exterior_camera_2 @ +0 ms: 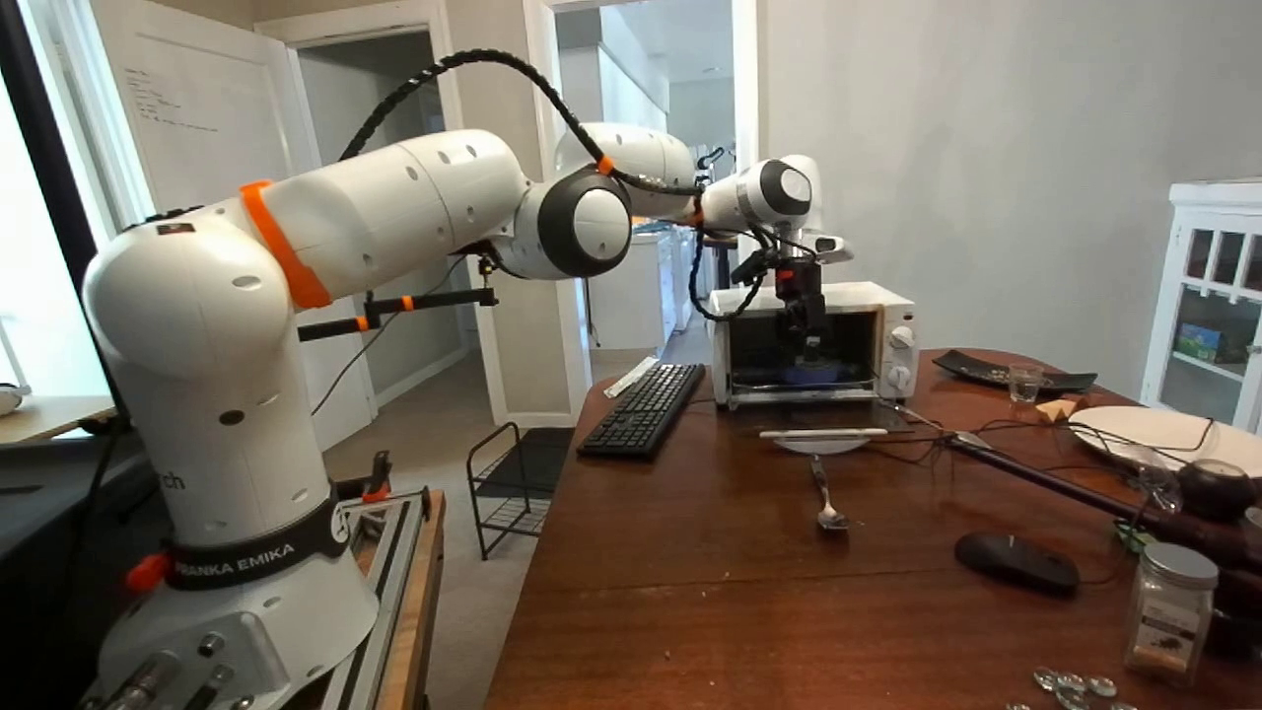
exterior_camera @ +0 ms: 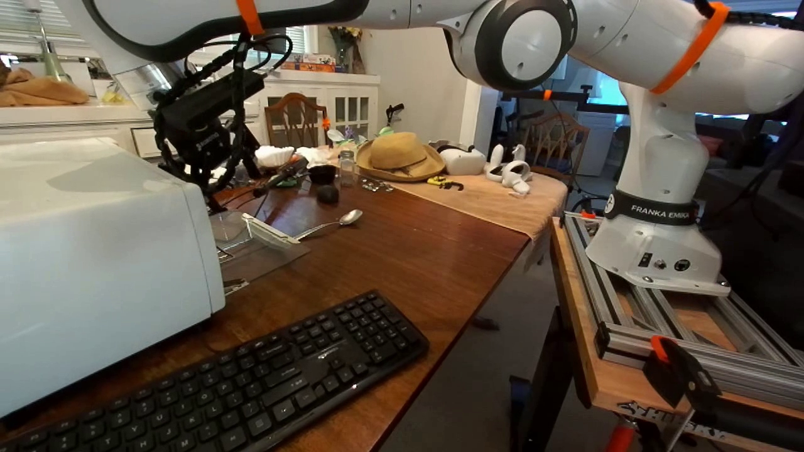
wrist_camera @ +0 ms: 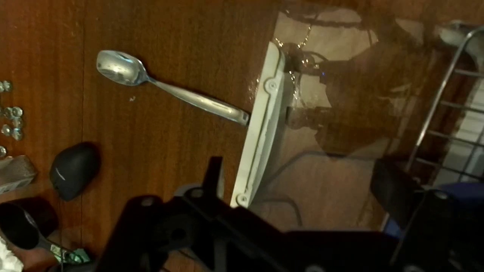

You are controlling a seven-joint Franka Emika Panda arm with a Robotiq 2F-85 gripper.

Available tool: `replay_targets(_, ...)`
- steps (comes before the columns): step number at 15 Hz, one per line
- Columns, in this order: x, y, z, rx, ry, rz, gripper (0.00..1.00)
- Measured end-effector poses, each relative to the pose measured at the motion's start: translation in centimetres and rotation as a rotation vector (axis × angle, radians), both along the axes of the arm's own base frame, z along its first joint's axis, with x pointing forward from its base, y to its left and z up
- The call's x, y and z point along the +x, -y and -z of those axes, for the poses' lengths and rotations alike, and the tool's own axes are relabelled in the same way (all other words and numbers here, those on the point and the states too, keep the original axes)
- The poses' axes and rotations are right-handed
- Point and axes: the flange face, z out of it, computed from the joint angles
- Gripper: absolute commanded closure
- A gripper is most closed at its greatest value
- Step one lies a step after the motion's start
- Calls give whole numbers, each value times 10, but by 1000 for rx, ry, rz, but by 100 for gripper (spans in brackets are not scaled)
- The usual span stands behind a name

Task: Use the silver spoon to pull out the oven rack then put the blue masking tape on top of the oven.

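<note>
The white oven (exterior_camera: 107,251) stands with its glass door lowered to the table, white handle (wrist_camera: 257,132) outward. Inside the oven opening, the blue masking tape (exterior_camera_2: 810,375) rests at rack height. Some wires of the silvery oven rack (wrist_camera: 440,98) show in the wrist view. Just off the door handle, the silver spoon (wrist_camera: 121,68) lies on the table, bowl pointing away from the oven. My gripper (wrist_camera: 304,181) is at the oven front with jaws wide apart, nothing seen between them. One finger (wrist_camera: 395,189) overlaps the blue tape (wrist_camera: 465,192); contact cannot be made out.
A black keyboard (exterior_camera_2: 646,409) lies beside the oven. On the opposite side are a black plate (exterior_camera_2: 1016,373), a large pale plate (exterior_camera_2: 1144,434) and a dark rod (exterior_camera_2: 1065,483) among loose cables. A black mouse (wrist_camera: 75,170) and a glass jar (exterior_camera_2: 1173,611) stand farther out.
</note>
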Motion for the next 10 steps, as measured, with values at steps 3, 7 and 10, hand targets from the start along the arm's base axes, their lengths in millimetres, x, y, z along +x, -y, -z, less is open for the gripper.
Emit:
replay_targets(3, 10, 2, -3, 28, 70, 35, 0)
replay_targets(7, 11, 2, -4, 32, 83, 45, 0)
replay_targets(10, 21, 8, -13, 59, 159, 114, 0)
